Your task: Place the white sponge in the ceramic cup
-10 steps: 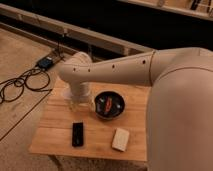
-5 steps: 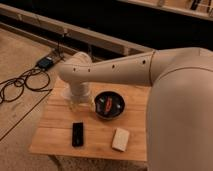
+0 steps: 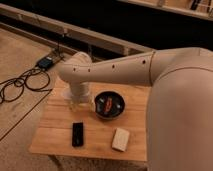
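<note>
Robot test area, lab-like, not domestic. Small wooden bench [image 3: 55, 136] on bare pale floor [image 3: 20, 50]; loose black cables [image 3: 17, 86] and power brick [image 3: 45, 62] (lying beside the bench); long pale rail [image 3: 100, 39] against dark wall [image 3: 150, 22]. End effector [image 3: 80, 103] low over bench's far left part.

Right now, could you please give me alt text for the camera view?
A cream robot arm reaches across a wooden table, its end effector low near the back-left corner. A white sponge and black device lie at the front, a black bowl mid-table.
</note>
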Motion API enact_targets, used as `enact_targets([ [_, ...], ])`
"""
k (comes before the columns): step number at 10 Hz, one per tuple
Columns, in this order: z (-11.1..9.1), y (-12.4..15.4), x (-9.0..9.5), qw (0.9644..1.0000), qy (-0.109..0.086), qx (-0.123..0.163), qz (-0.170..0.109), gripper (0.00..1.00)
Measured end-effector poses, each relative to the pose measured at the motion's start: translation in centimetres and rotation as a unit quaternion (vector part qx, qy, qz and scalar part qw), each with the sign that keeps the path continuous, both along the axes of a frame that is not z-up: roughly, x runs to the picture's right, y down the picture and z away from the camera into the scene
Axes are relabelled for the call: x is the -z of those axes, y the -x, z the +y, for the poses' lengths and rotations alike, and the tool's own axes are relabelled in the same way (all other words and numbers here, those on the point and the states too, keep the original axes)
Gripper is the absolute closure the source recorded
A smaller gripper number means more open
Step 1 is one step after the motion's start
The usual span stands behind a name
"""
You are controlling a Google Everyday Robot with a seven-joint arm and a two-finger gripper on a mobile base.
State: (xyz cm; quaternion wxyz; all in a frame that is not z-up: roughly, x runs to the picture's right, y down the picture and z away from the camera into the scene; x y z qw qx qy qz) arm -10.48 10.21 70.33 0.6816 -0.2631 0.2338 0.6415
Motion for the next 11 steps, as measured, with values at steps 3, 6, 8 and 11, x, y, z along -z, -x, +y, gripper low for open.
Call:
enact_targets([
  [3,0.3,-0.3,0.0,1.0,0.004,-0.005,0.002,0.35],
  [6,2.7,-3.6,-0.8,0.9986,0.028,-0.036,0.027,0.35],
  [8,5.1,-6.5,-1.5,0.996,0.043,-0.062,0.048,0.35],
  [11,8.8,-9.4,-2.1,0.9923,0.057,-0.089,0.064,0.35],
])
